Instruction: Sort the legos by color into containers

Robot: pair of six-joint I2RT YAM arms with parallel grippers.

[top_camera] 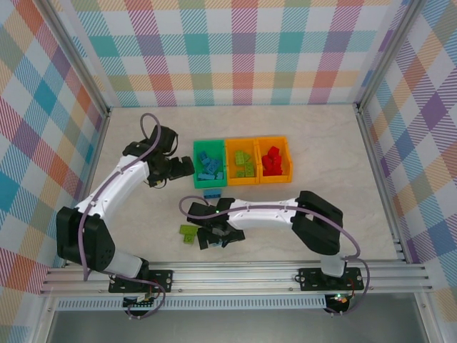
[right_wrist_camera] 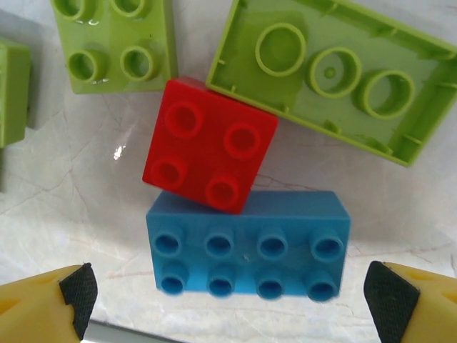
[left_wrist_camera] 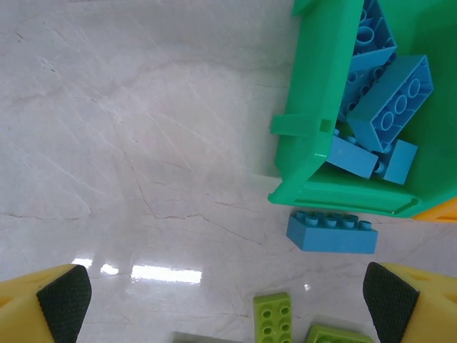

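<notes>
- Hovering spread wide, right tool frames a red brick touching a blue brick, close up.
- Released, left tool faces green bin of blue bricks; overhead, two orange bins sit alongside.

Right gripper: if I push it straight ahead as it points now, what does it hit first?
Most likely the blue eight-stud brick, which lies between the pads of the open right gripper. The red four-stud brick overlapping its far edge may sit higher, but depth is unclear.
</notes>
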